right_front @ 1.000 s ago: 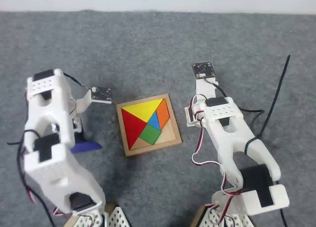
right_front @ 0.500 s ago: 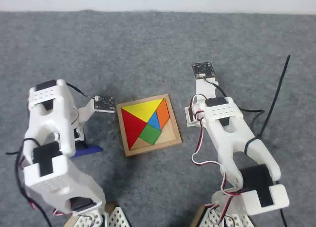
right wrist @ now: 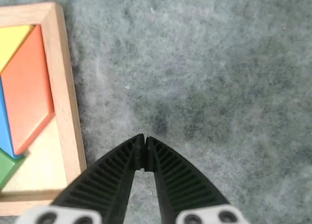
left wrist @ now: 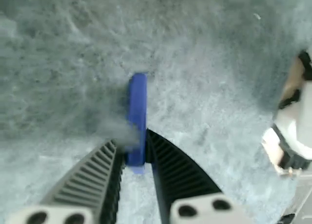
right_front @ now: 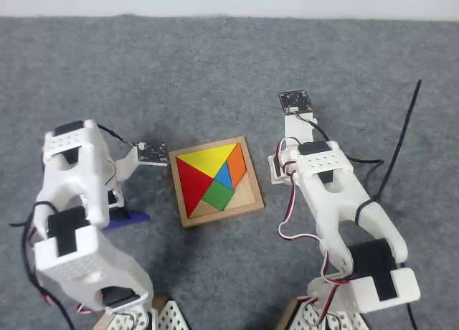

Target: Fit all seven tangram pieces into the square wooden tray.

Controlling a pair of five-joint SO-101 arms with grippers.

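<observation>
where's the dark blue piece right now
The dark blue piece is held edge-on in the jaws of the left gripper, over the grey carpet, outside the wooden tray on its left-arm side.

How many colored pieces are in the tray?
5: yellow far side, red left, orange right, blue middle, green near side. None look hidden.

Robotics lab tabletop: grey felt mat, white printed arms, exposed wiring, pale wall.
</observation>
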